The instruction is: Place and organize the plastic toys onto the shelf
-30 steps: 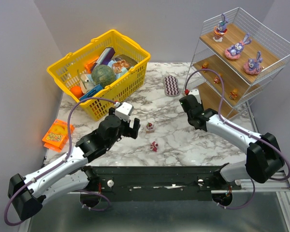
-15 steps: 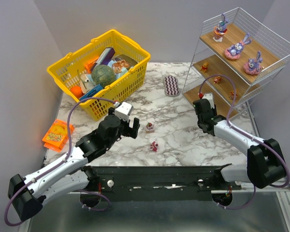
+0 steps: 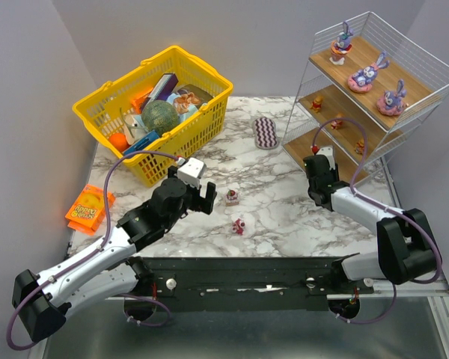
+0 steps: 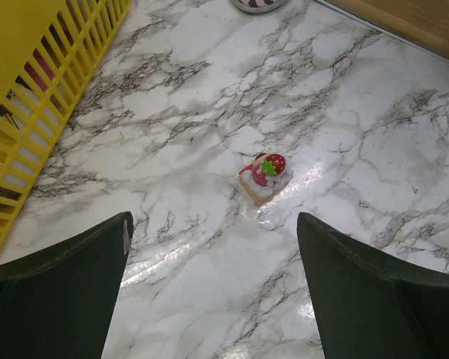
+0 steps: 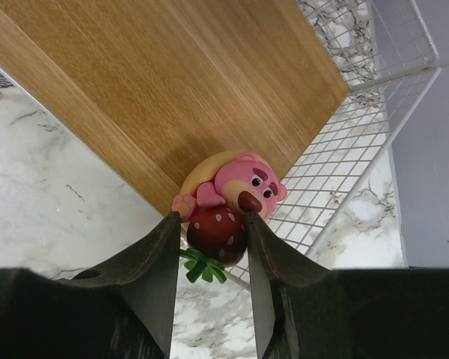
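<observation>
step: I'm placing pink toy (image 5: 239, 183) on shelf (image 5: 172, 90), bottom board | right hand (image 5: 209, 224) clenched on it at board's edge; left hand (image 4: 213, 217) released above cake toy (image 4: 264, 176) on table (image 4: 359, 112) | next: ease inward; lower; let go

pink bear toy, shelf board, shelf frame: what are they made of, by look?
Pink bear toy: looks like moulded plastic; smooth, slightly glossy, solid colours.
Shelf board: wood or wood-look laminate; matte, with straight grain lines.
Shelf frame: thin wire grid, probably metal, with an even white coating.
</observation>
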Tool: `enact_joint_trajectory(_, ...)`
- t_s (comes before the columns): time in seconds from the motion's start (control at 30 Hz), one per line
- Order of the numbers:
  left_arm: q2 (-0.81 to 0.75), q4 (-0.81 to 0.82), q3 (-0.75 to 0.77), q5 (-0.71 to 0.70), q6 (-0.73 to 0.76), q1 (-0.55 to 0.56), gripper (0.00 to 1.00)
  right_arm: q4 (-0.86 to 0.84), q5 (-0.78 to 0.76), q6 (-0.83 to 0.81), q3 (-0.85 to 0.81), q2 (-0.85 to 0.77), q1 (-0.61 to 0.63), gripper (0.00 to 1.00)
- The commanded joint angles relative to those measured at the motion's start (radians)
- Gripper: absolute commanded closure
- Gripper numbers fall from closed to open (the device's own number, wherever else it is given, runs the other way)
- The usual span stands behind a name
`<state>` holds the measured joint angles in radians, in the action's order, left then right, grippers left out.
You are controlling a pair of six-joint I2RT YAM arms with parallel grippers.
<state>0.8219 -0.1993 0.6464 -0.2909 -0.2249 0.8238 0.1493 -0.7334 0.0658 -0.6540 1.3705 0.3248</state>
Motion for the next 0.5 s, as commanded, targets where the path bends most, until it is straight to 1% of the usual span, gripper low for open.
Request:
enact_joint_trajectory(0.0,-0.017,0.018,-0.010,0.012,0.006,-0.005,0.01,-0.077,-0.034,-0.020,0.013,0.035,-0.012,0.90)
enact_joint_trajectory(0.13,-0.021,0.017,-0.011,0.006,0.004,-0.006,0.01,-0.085,-0.037,-0.021,0.014,0.044,-0.023,0.88)
enact_joint_trajectory(0.3,-0.024,0.017,-0.011,0.007,0.004,-0.005,0.01,-0.086,-0.060,-0.018,0.013,0.047,-0.033,0.82)
enact_joint_trajectory(0.33,-0.024,0.017,-0.011,0.007,0.004,-0.005,0.01,-0.086,-0.061,-0.020,0.014,0.044,-0.033,0.78)
enact_joint_trajectory(0.4,-0.023,0.017,-0.011,0.007,0.006,-0.005,0.01,-0.086,-0.067,-0.018,0.014,0.038,-0.033,0.73)
enact_joint_trajectory(0.47,-0.020,0.015,-0.011,0.009,0.006,-0.005,0.01,-0.086,-0.070,-0.017,0.013,0.029,-0.033,0.66)
